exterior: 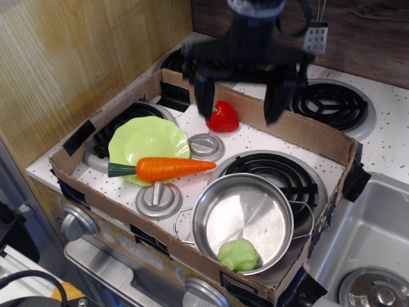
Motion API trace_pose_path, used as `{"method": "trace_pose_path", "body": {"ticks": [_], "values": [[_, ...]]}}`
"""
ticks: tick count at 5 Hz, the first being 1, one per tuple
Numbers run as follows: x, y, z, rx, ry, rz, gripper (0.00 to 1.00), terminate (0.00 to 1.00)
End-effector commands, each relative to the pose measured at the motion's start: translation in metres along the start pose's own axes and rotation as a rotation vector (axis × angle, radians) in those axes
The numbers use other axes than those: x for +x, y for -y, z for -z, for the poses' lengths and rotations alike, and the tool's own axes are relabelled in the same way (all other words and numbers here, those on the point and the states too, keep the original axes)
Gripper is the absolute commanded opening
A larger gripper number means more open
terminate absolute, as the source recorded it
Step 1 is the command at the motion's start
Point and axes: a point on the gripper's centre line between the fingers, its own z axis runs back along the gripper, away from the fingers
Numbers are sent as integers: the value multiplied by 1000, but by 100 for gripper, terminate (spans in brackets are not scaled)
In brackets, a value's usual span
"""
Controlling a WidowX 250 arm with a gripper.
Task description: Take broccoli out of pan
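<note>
The table point(396, 137) is a white speckled stove top with black coil burners, and on it lies a shallow cardboard box point(319, 137) with low walls, fixed with black tape at the corners. Above the far wall of the box hangs the black robot arm, a little blurred, and its gripper point(240, 102) points down with the two fingers point(205, 96) spread wide apart and released, holding nothing. The pan point(246, 217) stands in the near right part of the box, partly over a coil burner, with its thin wire handles at the left and right side. The pale green plate point(144, 141) rests in the left part of the box, and the orange carrot point(169, 168) lies across its near edge, the dark green end pointing left. The broccoli point(238, 254) is inside the pan, at the near rim, well apart from the gripper. The red strawberry point(223, 119) lies near the far wall, between and below the two fingers. Two small grey knobbed discs are in the box, one point(206, 146) just beside the plate on its right and one point(158, 199) in front of the carrot.
</note>
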Motion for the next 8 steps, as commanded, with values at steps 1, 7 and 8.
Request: {"method": "trace_pose_path", "body": {"ticks": [1,7,8], "values": [[-29,8,10,-44,12,-55,100,0],[-69,15,84,-182,83,-69,100,0],[-72,13,93,-212,76,-80,100,0]]}}
